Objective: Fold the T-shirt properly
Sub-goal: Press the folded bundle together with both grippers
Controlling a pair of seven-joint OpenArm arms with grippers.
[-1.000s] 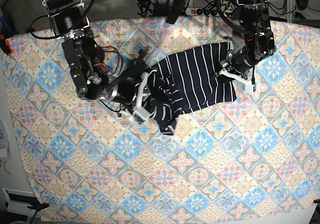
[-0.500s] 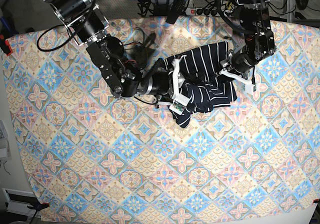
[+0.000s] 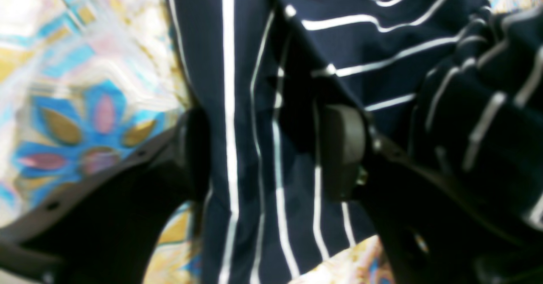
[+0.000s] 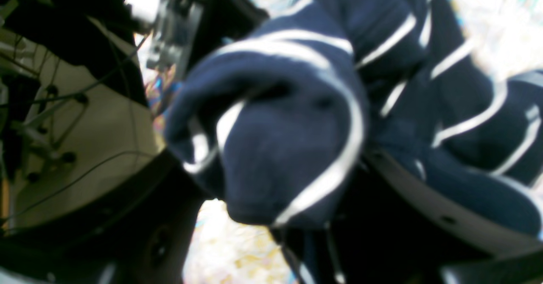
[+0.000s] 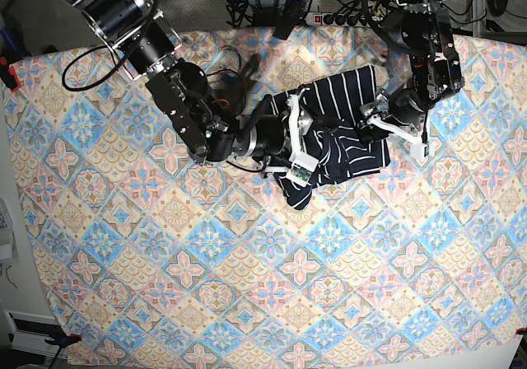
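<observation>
The dark navy pinstriped T-shirt (image 5: 319,89) is spread in folds on the pastel tile-patterned cloth (image 5: 173,295), toward the upper middle of the base view, between the two arms. No container and no writing can be made out.

In the left wrist view, the fingers of the left gripper (image 3: 271,152) are seen parted, with a striped, layered strip of the T-shirt lying between them. A bunched part of the fabric is raised at that view's right edge. Whether the strip is touched by the fingertips cannot be told.

In the right wrist view, a thick bunched loop of the T-shirt is seen between the fingers of the right gripper (image 4: 271,190), which are set apart. Whether the loop is gripped or only lies there cannot be told. The fingertips are partly covered by the fabric, and both fingers are blurred. Cables (image 4: 85,91) and a wheeled metal base (image 4: 46,140) are seen beyond the cloth on that view's left, out of focus. In the base view, both arms are cut off by the top edge, and the T-shirt is partly hidden by the grippers.
</observation>
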